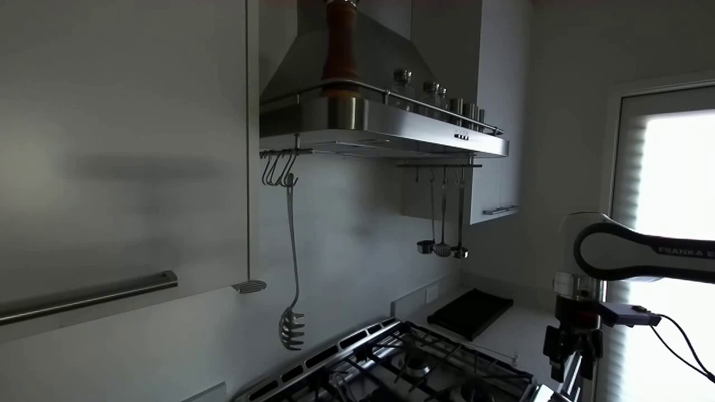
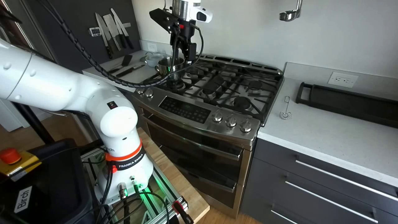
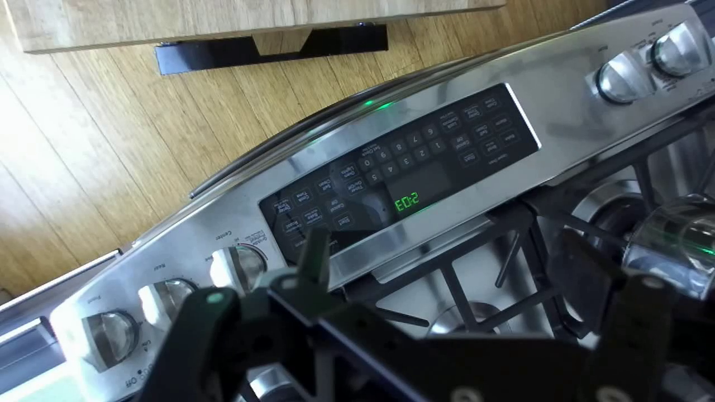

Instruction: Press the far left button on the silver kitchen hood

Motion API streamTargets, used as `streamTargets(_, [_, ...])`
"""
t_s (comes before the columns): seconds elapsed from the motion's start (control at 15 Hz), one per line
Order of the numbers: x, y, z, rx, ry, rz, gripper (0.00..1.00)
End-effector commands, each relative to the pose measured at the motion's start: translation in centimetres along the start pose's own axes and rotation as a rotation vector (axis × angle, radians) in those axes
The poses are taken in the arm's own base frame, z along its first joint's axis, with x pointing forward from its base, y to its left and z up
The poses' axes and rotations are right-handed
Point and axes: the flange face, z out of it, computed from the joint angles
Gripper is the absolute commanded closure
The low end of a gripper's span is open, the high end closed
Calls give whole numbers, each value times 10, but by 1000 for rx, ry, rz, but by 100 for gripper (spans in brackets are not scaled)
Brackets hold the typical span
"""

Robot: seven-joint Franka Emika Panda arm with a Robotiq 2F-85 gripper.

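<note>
Only in an exterior view does the silver kitchen hood [image 1: 402, 120] show, high over the stove [image 2: 214, 129]. A row of small dark buttons [image 1: 461, 137] sits toward the right end of its front band. A brown wooden mill [image 1: 340, 53] stands on the hood's near, left end, with glass jars [image 1: 402, 92] farther right, and a pasta spoon [image 1: 291, 326] hangs below.

In an exterior view the gripper [image 1: 572, 368] points down at the right, lower than the hood and well apart from it. Its fingers [image 3: 314, 259] are spread apart, which the wrist view makes plain: a wide gap lies between them, with the stove showing through. Only the wrist view lets the lettering of the control panel [image 3: 402, 162] be made out, upside down, with green digits [image 3: 406, 202] lit; knobs [image 3: 625, 78] flank it to left and right.

The white arm [image 2: 62, 84] shows down to its base in an exterior view, at the near left, with a round red push-button [image 2: 10, 155] left of it. A metal pot [image 2: 166, 67] sits on the left of the stove, close to the gripper there; whether the two touch I cannot tell. In both exterior views a black tray [image 2: 357, 102] lies on the counter [image 2: 326, 124] to the right of the stove.
</note>
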Motion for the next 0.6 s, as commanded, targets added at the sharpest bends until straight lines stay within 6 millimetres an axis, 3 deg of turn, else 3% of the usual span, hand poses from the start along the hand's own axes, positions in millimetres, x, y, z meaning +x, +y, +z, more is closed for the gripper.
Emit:
streamTargets(0.0, [0, 0, -1, 0, -1, 0, 0])
streamTargets(0.33, [0, 0, -23, -43, 66, -22, 0])
streamTargets(0.53, [2, -17, -48, -112, 130, -104, 0])
